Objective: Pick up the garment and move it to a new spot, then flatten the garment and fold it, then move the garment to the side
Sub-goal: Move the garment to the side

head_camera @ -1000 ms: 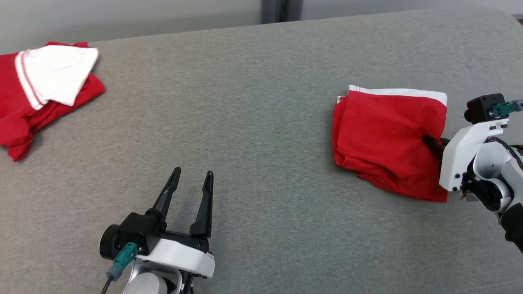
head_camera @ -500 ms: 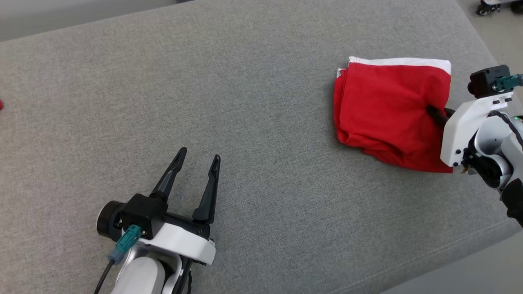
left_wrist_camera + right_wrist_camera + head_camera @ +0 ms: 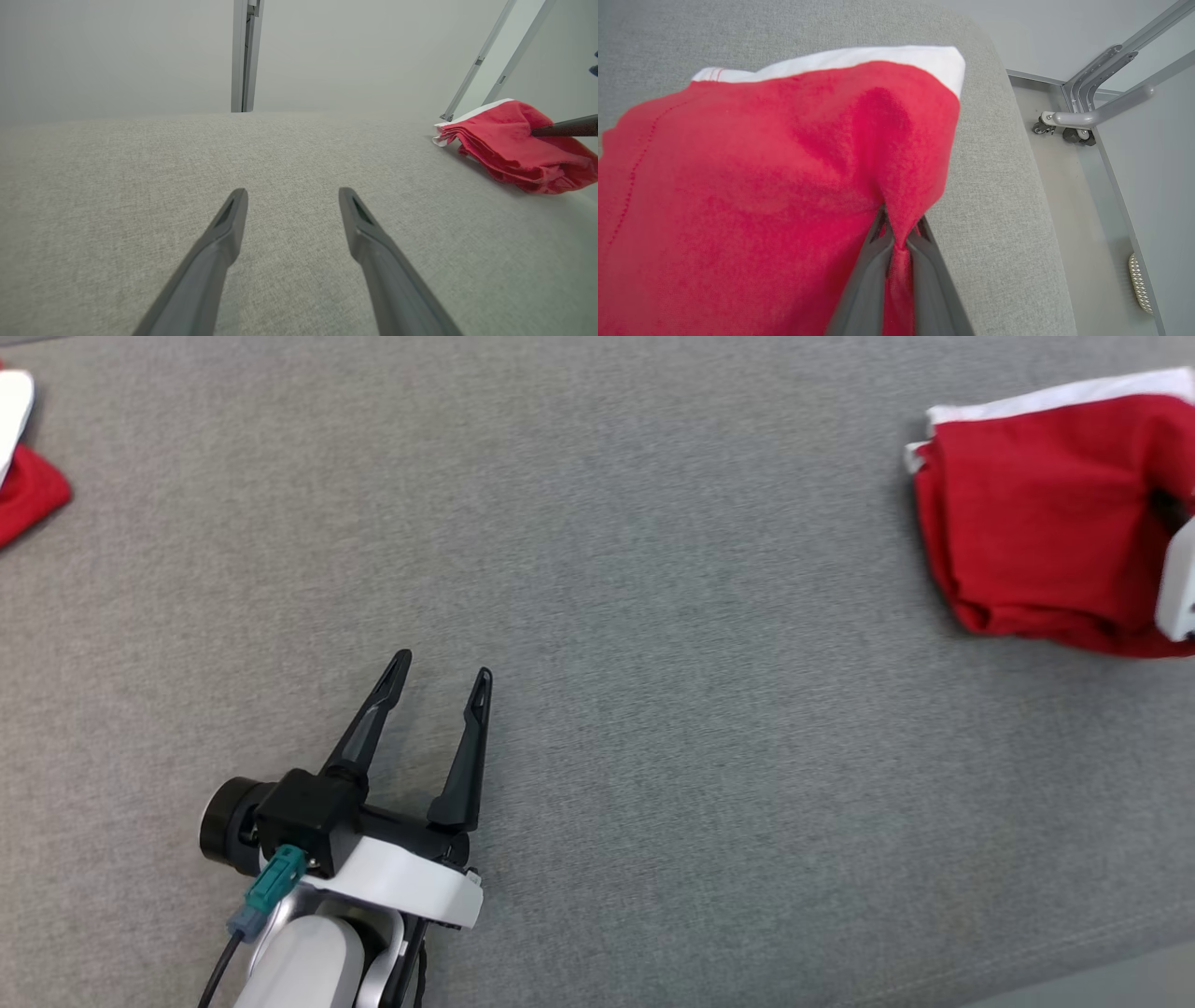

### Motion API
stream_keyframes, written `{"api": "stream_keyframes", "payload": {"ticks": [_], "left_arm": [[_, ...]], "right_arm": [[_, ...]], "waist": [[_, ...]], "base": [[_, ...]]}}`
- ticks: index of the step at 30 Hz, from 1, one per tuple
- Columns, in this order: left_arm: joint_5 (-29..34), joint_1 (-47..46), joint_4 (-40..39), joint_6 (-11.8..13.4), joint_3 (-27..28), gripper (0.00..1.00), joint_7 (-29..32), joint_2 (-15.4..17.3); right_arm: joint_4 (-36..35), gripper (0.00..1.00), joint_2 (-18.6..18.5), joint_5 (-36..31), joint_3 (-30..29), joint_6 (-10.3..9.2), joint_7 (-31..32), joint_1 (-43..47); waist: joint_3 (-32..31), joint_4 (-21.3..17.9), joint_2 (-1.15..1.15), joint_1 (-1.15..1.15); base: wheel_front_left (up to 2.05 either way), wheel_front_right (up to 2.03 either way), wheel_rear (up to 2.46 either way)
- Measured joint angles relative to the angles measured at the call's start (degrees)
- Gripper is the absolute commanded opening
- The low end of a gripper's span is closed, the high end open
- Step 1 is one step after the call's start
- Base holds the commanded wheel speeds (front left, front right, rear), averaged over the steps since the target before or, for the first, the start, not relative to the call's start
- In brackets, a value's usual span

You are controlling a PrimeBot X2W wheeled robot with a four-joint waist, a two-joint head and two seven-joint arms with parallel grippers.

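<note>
I count two grippers, two red cloths and one big grey woven cushion top (image 3: 653, 569). My left gripper (image 3: 443, 665) hangs over the bare grey. Its two long dark fingers are spread wide and hold nothing. My right gripper (image 3: 900, 224) is squeezed tight on a pinch of the folded red garment with a white band (image 3: 761, 186), near the edge closest to it. That garment lies on the grey, well off to the right of my left gripper and a bit ahead of it. The second red and white cloth (image 3: 23, 476) is far off to the left gripper's left.

The right wrist view shows the pinch up close, a dotted stitch line in the soft red knit, and grey metal legs with a small wheel (image 3: 1083, 121) past the cushion's round edge. The left wrist view shows the garment's stacked layers from the side.
</note>
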Motion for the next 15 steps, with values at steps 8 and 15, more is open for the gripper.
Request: {"api": "stream_keyframes", "payload": {"ticks": [8,15], "left_arm": [[-0.3,-0.2,-0.6,0.2,-0.4,1.0,-0.7,-0.3],[-0.6,-0.9,-0.2,0.5,-0.6,1.0,-1.5,-0.5]], "right_arm": [[4.8,0.0,-2.2,-2.1,0.9,0.0,0.0,-4.6],[9.9,0.0,-3.0,-4.2,1.3,0.0,-0.9,-7.7]], "waist": [[2.4,3.1,0.0,0.0],[3.8,4.6,0.0,0.0]], "base": [[0.0,0.0,0.0],[0.0,0.0,0.0]]}}
